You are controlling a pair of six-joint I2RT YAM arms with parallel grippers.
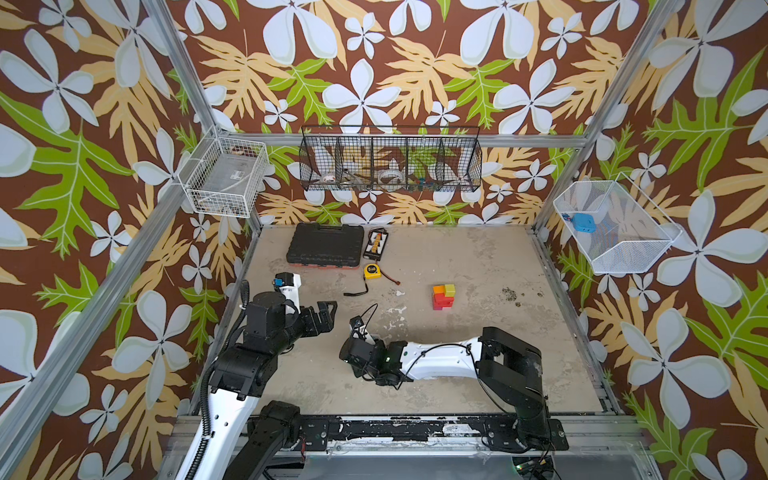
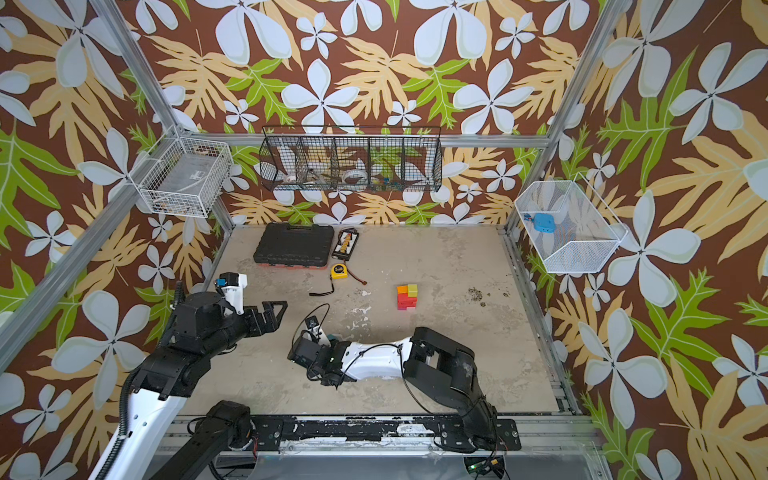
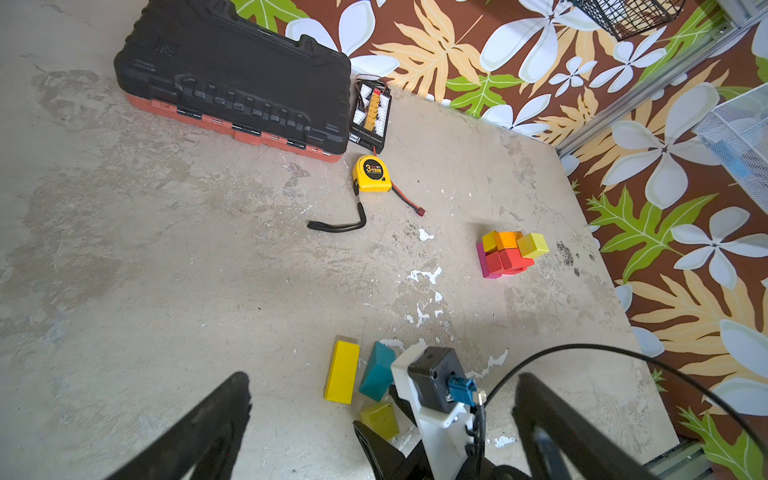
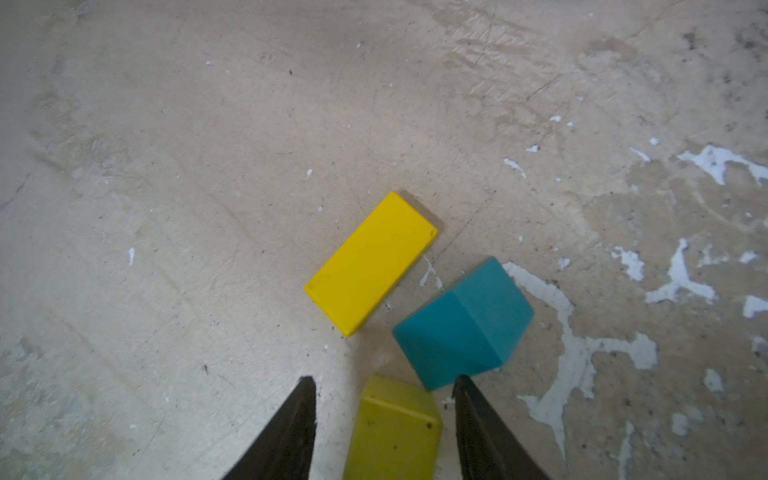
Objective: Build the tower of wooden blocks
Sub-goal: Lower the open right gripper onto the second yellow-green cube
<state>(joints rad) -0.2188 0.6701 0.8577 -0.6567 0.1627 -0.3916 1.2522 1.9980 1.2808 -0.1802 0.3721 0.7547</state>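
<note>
The tower [image 1: 443, 297] [image 2: 407, 297] [image 3: 509, 253] stands right of centre: pink and magenta at the bottom, red above, then yellow, orange and lime cubes. Three loose wood blocks lie close together near the front: a yellow brick [image 4: 372, 264] [image 3: 343, 372], a teal house-shaped block [image 4: 463, 322] [image 3: 376, 370] and a lime block [image 4: 392, 428] [image 3: 380, 419]. My right gripper [image 4: 382, 379] points down over them. It is open, its fingers either side of the lime block with gaps showing. In both top views its wrist hides these blocks. My left gripper [image 1: 328, 309] [image 3: 383, 376] hovers open at the left, holding nothing.
A black tool case [image 1: 324, 245], a charger board [image 1: 376, 244] and a yellow tape measure [image 1: 374, 271] with a black strap lie at the back left. Wire baskets [image 1: 390, 160] hang on the walls. The right arm [image 1: 440, 357] stretches low across the front.
</note>
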